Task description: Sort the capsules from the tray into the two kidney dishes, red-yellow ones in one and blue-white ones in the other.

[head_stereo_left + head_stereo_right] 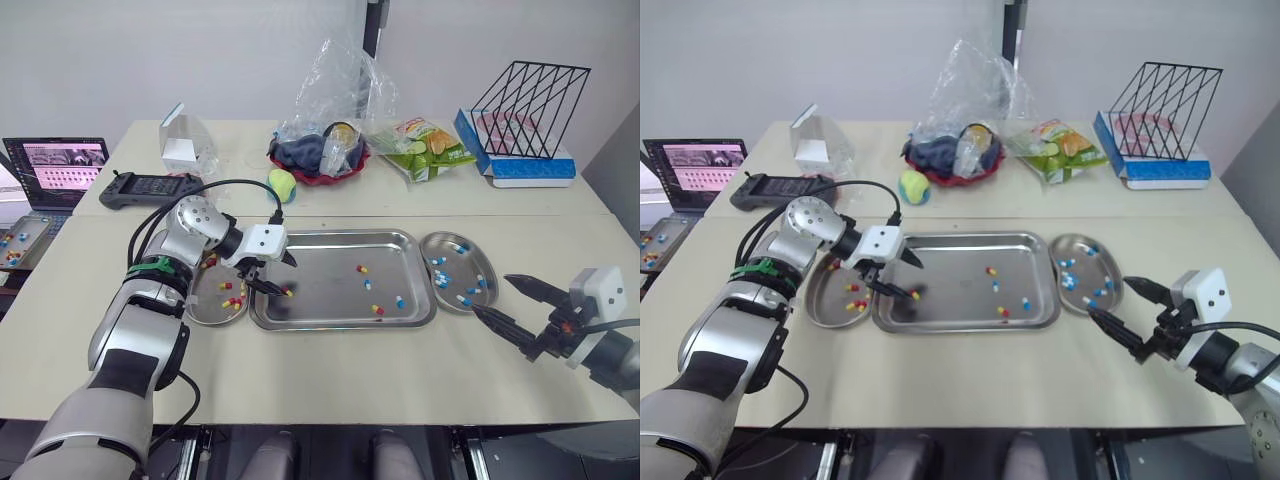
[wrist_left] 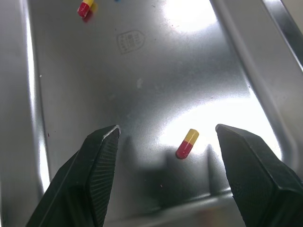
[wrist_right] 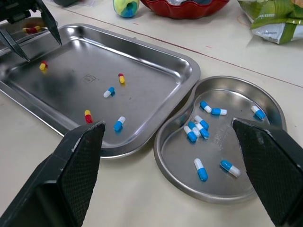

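Note:
A steel tray [image 1: 330, 312] lies mid-table with several loose capsules. My left gripper [image 1: 279, 276] hangs open over the tray's left end, its fingers either side of a red-yellow capsule [image 2: 187, 143] lying on the tray floor [image 1: 288, 292]. The left kidney dish [image 1: 200, 308] holds several red-yellow capsules [image 1: 232, 301]. The right kidney dish [image 1: 481, 262] holds several blue-white capsules [image 3: 198, 130]. My right gripper [image 1: 512, 304] is open and empty, low over the table right of that dish. Other capsules [image 3: 118, 124] lie further along the tray.
Behind the tray sit a green-yellow ball [image 1: 283, 184], a red bowl under a plastic bag [image 1: 325, 150], a snack packet [image 1: 428, 148], a wire rack [image 1: 528, 98] on a blue box and a black controller [image 1: 148, 187]. A laptop [image 1: 55, 168] is far left.

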Motion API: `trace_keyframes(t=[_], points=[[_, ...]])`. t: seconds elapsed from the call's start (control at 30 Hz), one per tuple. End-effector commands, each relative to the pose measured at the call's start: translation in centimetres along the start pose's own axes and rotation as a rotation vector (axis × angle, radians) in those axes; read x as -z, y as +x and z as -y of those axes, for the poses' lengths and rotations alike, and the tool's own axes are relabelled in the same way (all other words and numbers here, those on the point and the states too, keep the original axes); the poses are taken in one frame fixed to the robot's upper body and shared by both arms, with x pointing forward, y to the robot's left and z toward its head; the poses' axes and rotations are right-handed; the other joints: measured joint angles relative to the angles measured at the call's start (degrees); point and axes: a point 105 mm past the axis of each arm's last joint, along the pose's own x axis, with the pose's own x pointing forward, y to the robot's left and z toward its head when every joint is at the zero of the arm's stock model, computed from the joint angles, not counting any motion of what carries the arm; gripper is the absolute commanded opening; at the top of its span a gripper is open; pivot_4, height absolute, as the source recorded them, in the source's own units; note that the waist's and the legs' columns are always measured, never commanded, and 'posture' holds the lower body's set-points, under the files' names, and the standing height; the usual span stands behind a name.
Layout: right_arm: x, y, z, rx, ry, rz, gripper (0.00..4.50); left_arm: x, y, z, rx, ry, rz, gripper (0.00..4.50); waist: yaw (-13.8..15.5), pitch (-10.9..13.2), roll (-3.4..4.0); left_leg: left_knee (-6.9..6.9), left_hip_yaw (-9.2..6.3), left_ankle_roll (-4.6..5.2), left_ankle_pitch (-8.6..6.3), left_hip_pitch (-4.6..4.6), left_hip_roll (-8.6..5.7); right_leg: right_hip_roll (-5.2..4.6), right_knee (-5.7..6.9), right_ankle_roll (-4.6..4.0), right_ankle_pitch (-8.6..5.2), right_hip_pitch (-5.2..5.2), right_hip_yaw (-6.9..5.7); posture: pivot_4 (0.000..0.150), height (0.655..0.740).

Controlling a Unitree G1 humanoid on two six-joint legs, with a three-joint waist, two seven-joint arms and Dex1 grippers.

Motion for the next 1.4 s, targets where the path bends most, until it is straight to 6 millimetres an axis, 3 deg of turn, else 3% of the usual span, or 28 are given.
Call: trace_keyframes(t=[0.03, 0.37, 0.73, 0.93, 1.07, 1.17, 1.23, 1.4], points=[[-1.4, 0.0, -0.3, -0.002, -0.053, 0.044, 4.50, -0.2, -0.2, -0.7, -0.008, 0.043, -0.046, 3.41, -0.1, 0.0, 0.00, 0.00, 0.00, 0.00, 0.00, 0.00, 0.00, 0.00, 0.00, 0.00, 0.00, 0.00, 0.00, 0.150, 0.7400], [-1.5, -0.2, 0.0, 0.011, -0.062, 0.038, 4.50, 0.2, 1.0, -0.6, 0.026, 0.034, -0.106, 3.41, 0.0, 0.0, 0.00, 0.00, -0.01, 0.00, 0.00, 0.00, -0.01, 0.00, 0.01, 0.01, 0.00, 0.02, -0.01, 0.150, 0.7400], [-1.4, -0.3, 0.1, 0.019, -0.068, 0.028, 4.50, 0.5, 1.2, -0.1, 0.076, 0.036, -0.132, 0.02, 0.0, 0.0, 0.00, 0.00, -0.01, 0.04, -0.02, 0.02, -0.01, 0.00, 0.02, 0.01, 0.00, 0.03, -0.01, 0.150, 0.7400], [-1.3, -0.2, 0.2, 0.018, -0.071, 0.024, 4.50, 0.1, 1.2, -0.3, 0.070, 0.020, -0.101, 0.02, 0.0, 0.0, 0.00, 0.00, -0.01, 0.04, -0.02, 0.02, -0.01, 0.00, 0.02, 0.01, 0.00, 0.03, -0.01, 0.150, 0.7400], [-1.4, -0.2, 0.4, 0.018, -0.073, 0.025, 4.50, -3.4, -0.2, -1.9, 0.032, -0.060, 0.098, 0.02, -0.1, 0.0, 0.00, 0.04, -0.02, 0.06, -0.03, -0.03, -0.02, 0.00, 0.02, 0.01, 0.00, 0.00, -0.03, 0.150, 0.7400], [-1.5, -0.1, 0.4, 0.011, -0.076, 0.026, 4.50, -4.3, -2.3, -2.9, -0.031, -0.072, 0.130, 0.02, -0.2, 0.0, 0.00, 0.10, -0.06, 0.05, -0.03, -0.09, -0.01, 0.00, 0.04, 0.01, 0.00, -0.02, -0.06, 0.150, 0.7400], [-1.6, 0.1, 0.3, 0.001, -0.078, 0.027, 4.50, -3.8, -3.9, -3.2, -0.087, -0.072, 0.114, 0.02, -0.4, 0.0, 0.00, 0.10, -0.06, 0.04, -0.02, -0.08, 0.00, 0.00, 0.04, 0.01, 0.00, -0.03, -0.06, 0.150, 0.7400], [-1.9, 0.6, 0.3, -0.021, -0.081, 0.034, 4.50, -0.3, -9.1, -2.3, -0.226, -0.196, 0.026, 0.02, -1.8, 0.0, 0.00, 0.03, -0.02, 0.04, -0.02, 0.03, 0.03, 0.01, 0.04, 0.01, -0.01, -0.03, -0.05, 0.150, 0.7400]])
